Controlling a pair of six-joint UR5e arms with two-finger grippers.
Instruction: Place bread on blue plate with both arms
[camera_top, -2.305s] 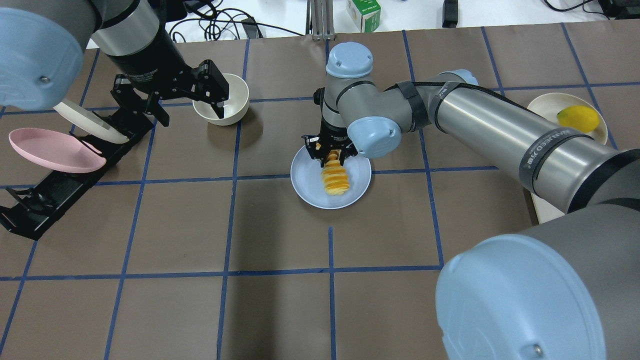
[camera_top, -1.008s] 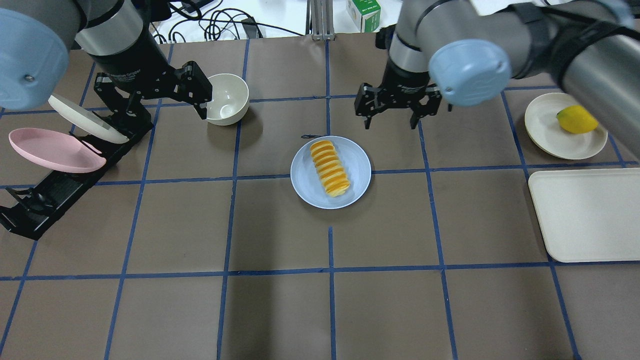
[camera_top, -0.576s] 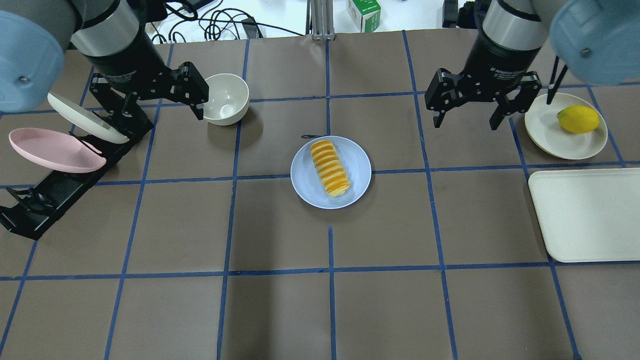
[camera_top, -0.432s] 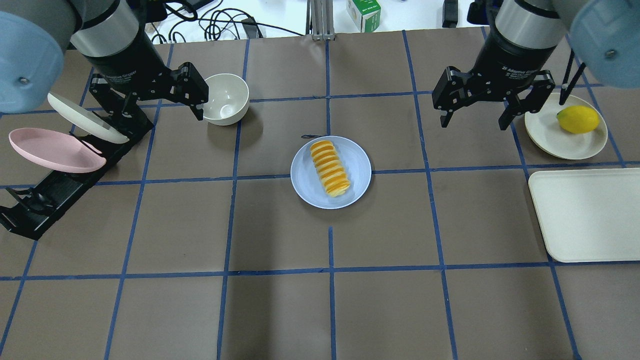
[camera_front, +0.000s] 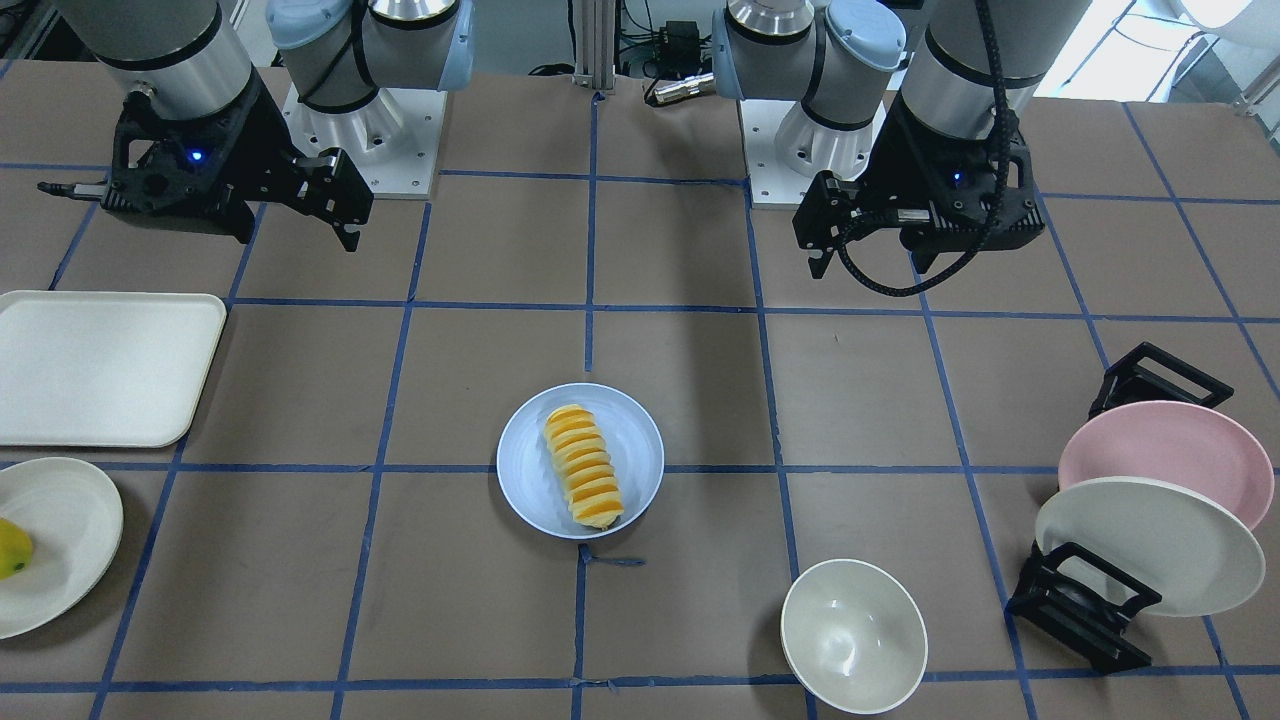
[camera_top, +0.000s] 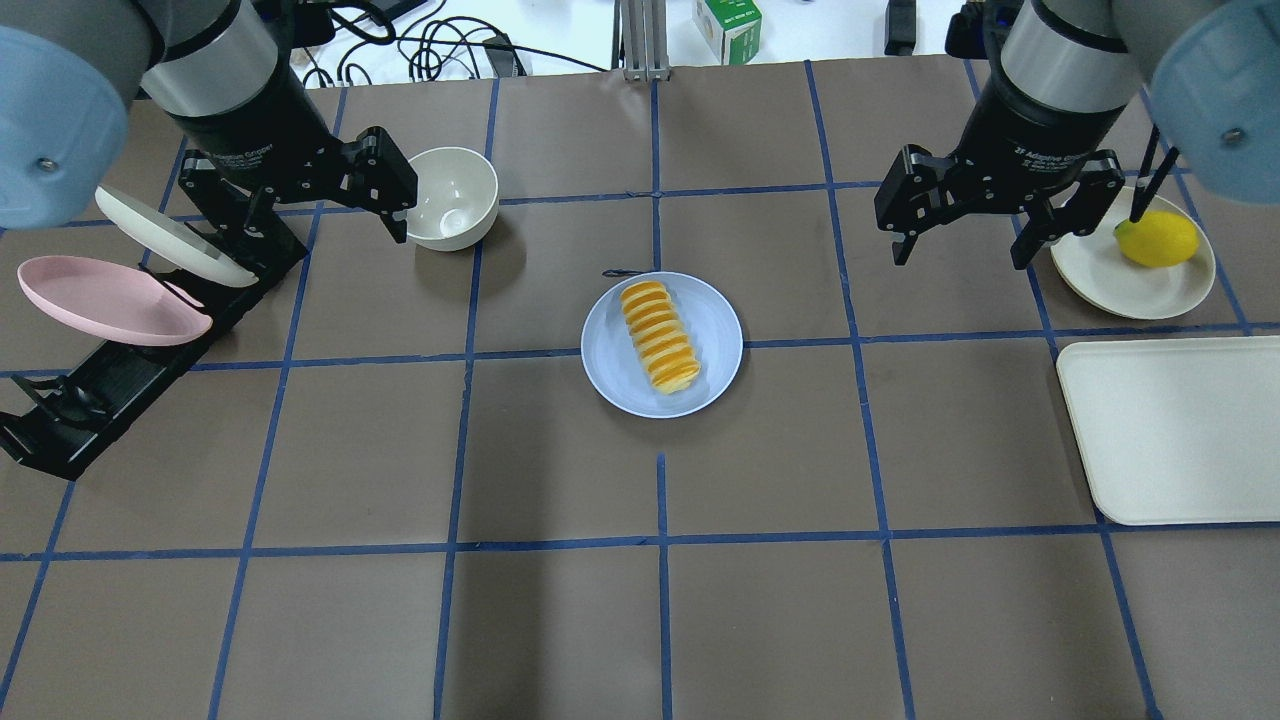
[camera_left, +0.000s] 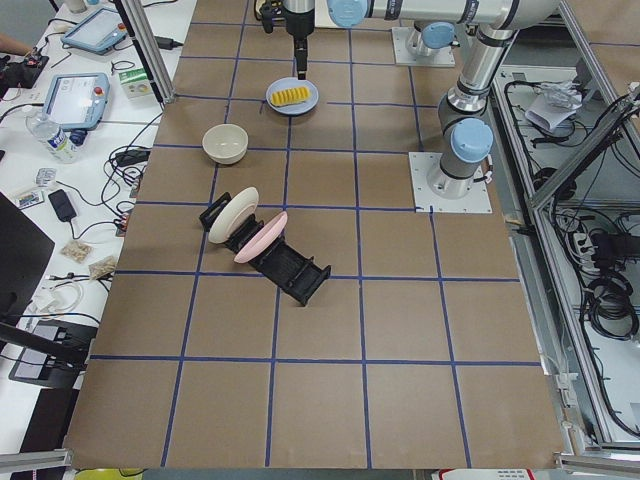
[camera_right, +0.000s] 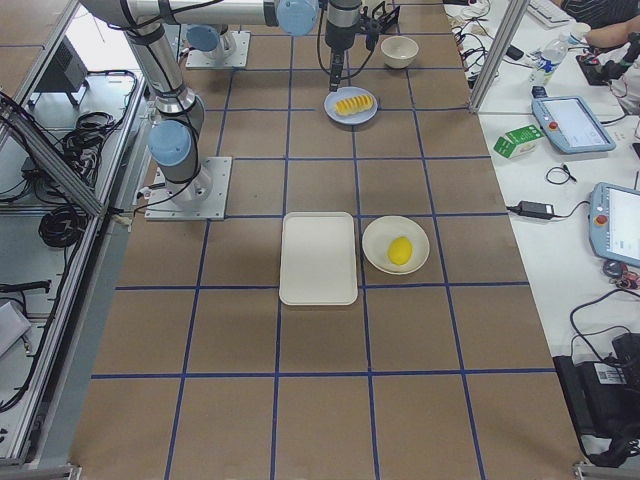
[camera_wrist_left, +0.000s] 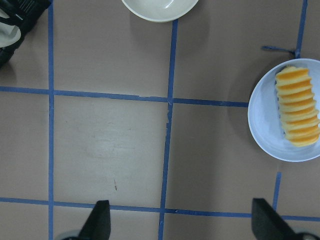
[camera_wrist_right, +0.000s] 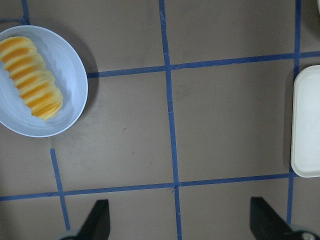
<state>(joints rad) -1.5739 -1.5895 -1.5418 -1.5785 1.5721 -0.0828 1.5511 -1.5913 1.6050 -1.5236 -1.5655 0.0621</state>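
Brown bench (camera_top: 400, 620), blue tape grid. Left arm (camera_top: 215, 70) and right arm (camera_top: 1060, 60) hang raised on either side, well apart from the centre; probably parked clear because the placing looks done. Blue plate (camera_top: 720, 330) sits mid-bench. Bread (camera_top: 660, 335) lies flat along the plate's middle, inside the rim, so it should not roll off. Left fingers (camera_top: 392, 190) spread wide, nothing between them, high above the bench. Right fingers (camera_top: 900, 215) likewise spread wide, empty.
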